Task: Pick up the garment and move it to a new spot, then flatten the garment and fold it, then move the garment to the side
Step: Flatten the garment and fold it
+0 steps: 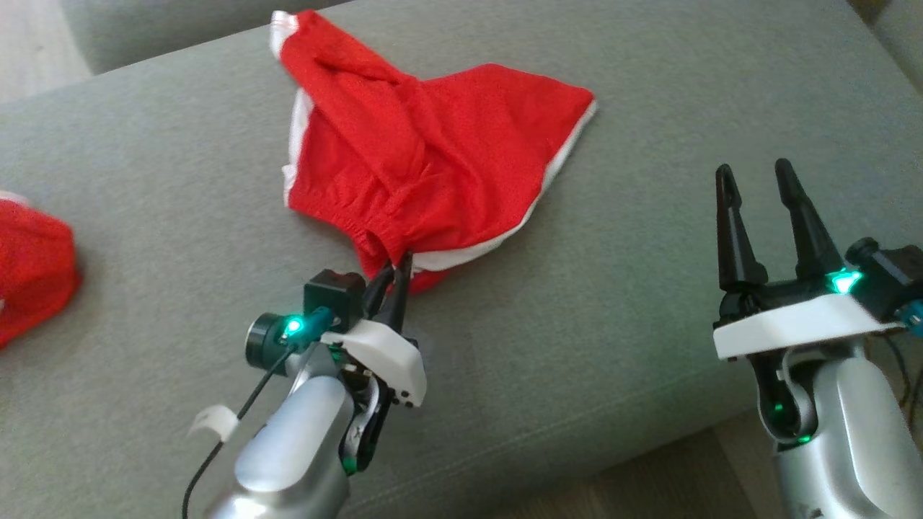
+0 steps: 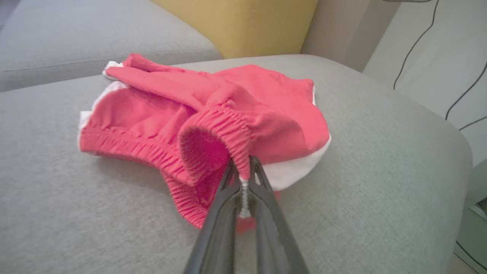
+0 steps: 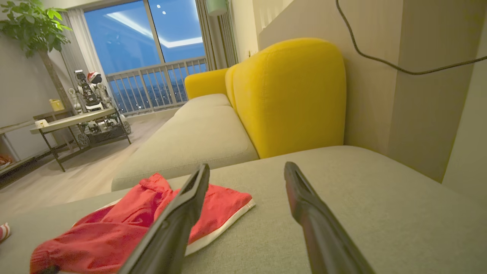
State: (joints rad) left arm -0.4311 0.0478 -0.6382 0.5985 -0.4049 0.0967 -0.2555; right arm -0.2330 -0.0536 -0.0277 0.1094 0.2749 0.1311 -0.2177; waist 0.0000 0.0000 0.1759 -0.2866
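The garment (image 1: 425, 158) is a pair of red shorts with white trim, lying crumpled in the middle of the grey sofa seat (image 1: 613, 303). My left gripper (image 1: 400, 265) is shut on the elastic waistband at the near edge of the garment (image 2: 213, 114), and the left wrist view shows the band pinched between the two fingertips (image 2: 245, 173). My right gripper (image 1: 757, 176) stands open over bare cushion to the right, apart from the cloth. In the right wrist view the garment (image 3: 114, 228) lies left of the open right gripper (image 3: 247, 171).
Another red cloth item (image 1: 32, 281) lies at the left edge of the seat. A yellow backrest (image 3: 289, 95) rises behind the cushion, with a wall and cable (image 3: 380, 62) to the right. The seat's front edge (image 1: 577, 461) runs close to both arms.
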